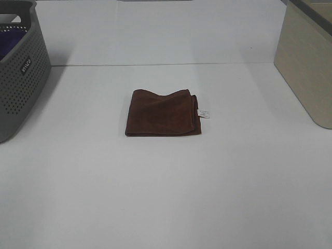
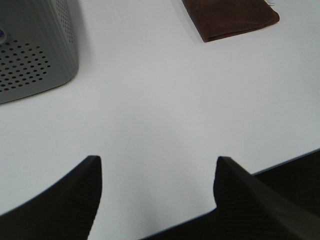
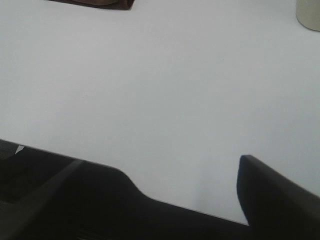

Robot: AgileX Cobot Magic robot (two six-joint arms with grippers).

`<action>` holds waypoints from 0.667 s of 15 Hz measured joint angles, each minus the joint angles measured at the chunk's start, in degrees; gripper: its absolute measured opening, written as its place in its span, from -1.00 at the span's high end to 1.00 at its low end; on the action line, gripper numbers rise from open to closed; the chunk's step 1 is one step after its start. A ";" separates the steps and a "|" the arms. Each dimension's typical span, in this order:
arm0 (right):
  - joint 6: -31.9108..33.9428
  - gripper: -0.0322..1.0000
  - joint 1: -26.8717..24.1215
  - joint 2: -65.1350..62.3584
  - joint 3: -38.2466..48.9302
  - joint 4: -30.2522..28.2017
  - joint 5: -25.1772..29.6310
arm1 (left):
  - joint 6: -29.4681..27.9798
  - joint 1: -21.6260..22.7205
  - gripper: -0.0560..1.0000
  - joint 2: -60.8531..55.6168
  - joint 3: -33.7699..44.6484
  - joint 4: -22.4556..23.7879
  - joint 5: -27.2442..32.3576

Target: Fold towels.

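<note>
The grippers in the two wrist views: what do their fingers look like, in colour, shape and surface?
Only the finger ends show. The left gripper has two black fingers with a fine dotted texture and squared-off tips. The right gripper also has black fingers, broad and smooth-edged; their surface is too dark to read. No cables or markings are visible.

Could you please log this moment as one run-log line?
towel: folded, on table | left gripper: open, empty | right gripper: open, empty
</note>
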 joint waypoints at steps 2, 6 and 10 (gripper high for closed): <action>0.00 -0.55 0.00 -0.40 0.00 0.00 -0.06 | 0.00 2.23 -0.28 0.00 0.00 0.00 0.00; 0.00 -0.55 0.00 -1.89 0.00 0.06 -0.06 | 0.00 9.22 -0.28 -0.06 0.00 0.00 0.00; 0.00 -0.55 -2.58 -8.31 0.06 0.29 -0.06 | 0.00 14.61 -0.28 -3.67 0.06 0.00 0.00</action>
